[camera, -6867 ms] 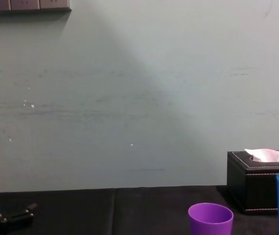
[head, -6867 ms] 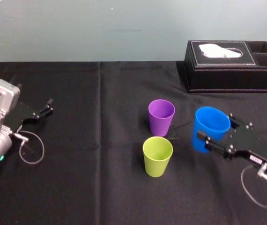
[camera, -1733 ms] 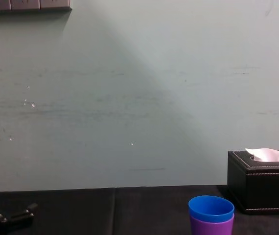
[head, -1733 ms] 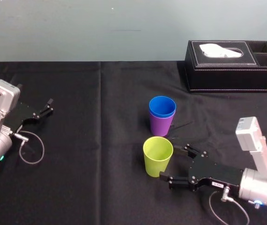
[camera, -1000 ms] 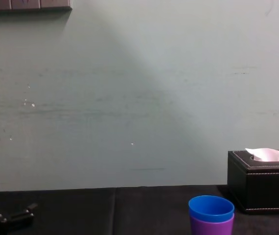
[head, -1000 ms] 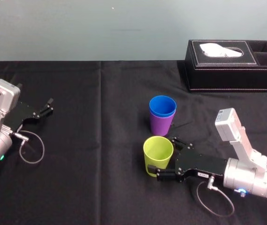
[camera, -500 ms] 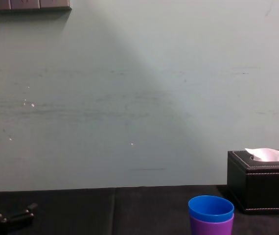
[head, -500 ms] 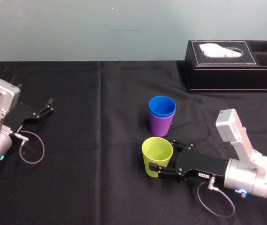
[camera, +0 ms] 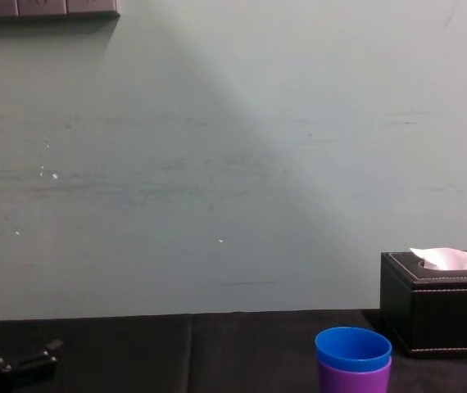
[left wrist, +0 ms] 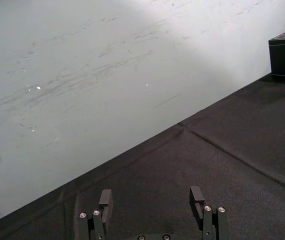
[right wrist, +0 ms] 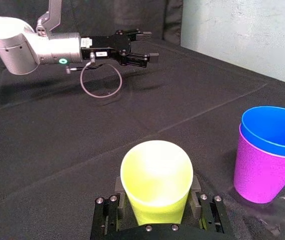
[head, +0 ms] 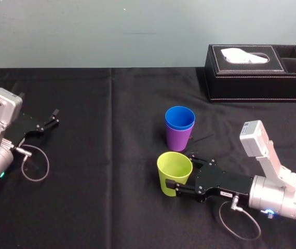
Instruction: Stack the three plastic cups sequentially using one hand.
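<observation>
Cups: right hand (head: 185,173) grasps yellow-green tapered plastic cup (head: 170,171) near bright blue plastic cup (head: 179,118) nested in purple plastic cup (head: 178,139); left hand (head: 52,118) released, far left.

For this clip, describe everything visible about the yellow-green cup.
The yellow-green cup is a smooth, tapered plastic tumbler, open end up, empty and roughly upright. The right hand is shut on it, one finger at each side of its wall. It sits nearer the robot than the blue cup nested in the purple cup, apart from them. Whether its base touches the black cloth cannot be told.
</observation>
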{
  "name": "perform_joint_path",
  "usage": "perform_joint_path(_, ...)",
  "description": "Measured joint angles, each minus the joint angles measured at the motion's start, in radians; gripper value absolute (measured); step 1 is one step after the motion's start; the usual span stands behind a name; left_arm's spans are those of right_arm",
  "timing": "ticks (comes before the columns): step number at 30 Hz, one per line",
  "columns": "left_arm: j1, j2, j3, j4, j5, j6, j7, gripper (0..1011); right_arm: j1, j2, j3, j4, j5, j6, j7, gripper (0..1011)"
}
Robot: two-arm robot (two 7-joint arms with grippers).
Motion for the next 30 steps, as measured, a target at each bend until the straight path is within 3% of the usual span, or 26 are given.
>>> perform_joint_path(4,0.0,0.0,0.0,0.0,0.0,0.0,0.0,1011,-0.01,0.008,0.005,-0.021,0.0,0.001,-0.013,734)
perform_joint_path(7,0.0,0.0,0.0,0.0,0.0,0.0,0.0,1012,-0.038,0.031,0.024,-0.082,0.004,0.018,-0.044,733)
perform_joint_path(13,0.0,0.0,0.0,0.0,0.0,0.0,0.0,1011,-0.086,0.08,0.077,-0.211,0.027,0.098,-0.118,733)
perform_joint_path(19,0.0,0.0,0.0,0.0,0.0,0.0,0.0,1011,-0.106,0.106,0.133,-0.289,0.06,0.162,-0.175,734)
perform_joint_path(30,0.0,0.0,0.0,0.0,0.0,0.0,0.0,1011,-0.058,0.106,0.166,-0.309,0.097,0.226,-0.206,733)
